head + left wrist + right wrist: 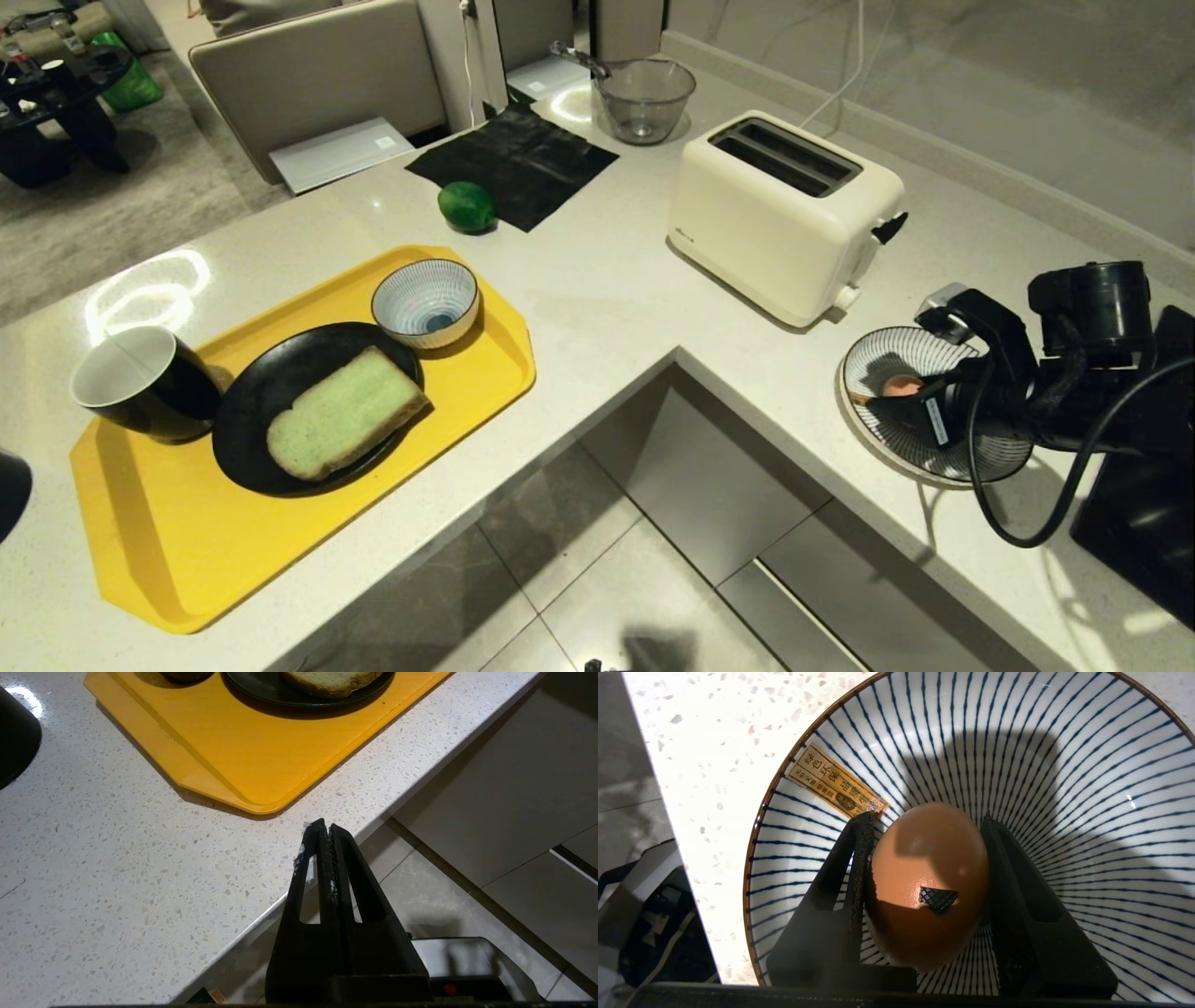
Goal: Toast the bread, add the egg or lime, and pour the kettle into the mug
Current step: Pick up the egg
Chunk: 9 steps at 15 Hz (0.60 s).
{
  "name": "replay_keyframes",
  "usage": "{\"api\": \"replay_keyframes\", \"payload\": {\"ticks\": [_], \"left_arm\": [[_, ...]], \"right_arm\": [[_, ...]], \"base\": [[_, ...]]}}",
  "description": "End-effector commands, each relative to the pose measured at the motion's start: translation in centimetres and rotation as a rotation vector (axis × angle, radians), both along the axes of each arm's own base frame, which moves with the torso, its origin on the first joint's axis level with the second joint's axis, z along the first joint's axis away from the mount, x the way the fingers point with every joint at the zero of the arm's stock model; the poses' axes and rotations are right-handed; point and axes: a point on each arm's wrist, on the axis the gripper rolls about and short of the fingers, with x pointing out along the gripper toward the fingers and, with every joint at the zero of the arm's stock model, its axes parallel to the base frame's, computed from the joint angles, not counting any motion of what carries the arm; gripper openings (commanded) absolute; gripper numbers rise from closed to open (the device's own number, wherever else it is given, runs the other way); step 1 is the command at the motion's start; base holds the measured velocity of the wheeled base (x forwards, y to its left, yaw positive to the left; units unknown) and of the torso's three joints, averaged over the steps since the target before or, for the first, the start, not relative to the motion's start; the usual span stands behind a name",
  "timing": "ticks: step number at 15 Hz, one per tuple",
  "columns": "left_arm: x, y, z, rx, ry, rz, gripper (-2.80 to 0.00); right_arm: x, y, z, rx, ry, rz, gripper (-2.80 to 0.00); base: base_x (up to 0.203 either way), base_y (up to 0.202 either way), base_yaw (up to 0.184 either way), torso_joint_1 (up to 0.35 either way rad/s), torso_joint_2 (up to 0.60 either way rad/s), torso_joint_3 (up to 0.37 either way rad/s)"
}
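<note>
The egg, pinkish brown with a small dark mark, lies in a wide blue-striped bowl on the right-hand counter. My right gripper is shut on it, one finger against each side. In the head view the egg peeks out past the arm. The bread rests on a black plate on the yellow tray, beside the mug. The lime sits further back on the counter. My left gripper hangs shut and empty at the counter's front edge. A black shape is cut off at the left; I cannot tell if it is the kettle.
A cream toaster with empty slots stands between the tray and the egg bowl. A small striped bowl sits on the tray. At the back are a black cloth and a glass bowl. A black hob lies far right.
</note>
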Motion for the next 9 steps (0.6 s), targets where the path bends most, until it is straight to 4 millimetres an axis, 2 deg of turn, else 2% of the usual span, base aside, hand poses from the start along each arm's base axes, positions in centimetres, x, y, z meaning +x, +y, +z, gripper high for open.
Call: {"api": "replay_keyframes", "payload": {"ticks": [1,9], "left_arm": [[0.0,0.0,0.0,0.0,-0.001,0.0,-2.8],[0.0,0.0,0.0,0.0,0.001,0.0,-2.8]], "right_arm": [[0.1,-0.4,0.7,0.004,-0.026,-0.01,-2.8],[-0.9,-0.9,4.0,0.069,-0.122,-0.074,-2.8]], "base": [[0.0,0.0,0.0,0.0,0.0,0.0],[0.0,0.0,0.0,0.0,0.0,0.0]]}}
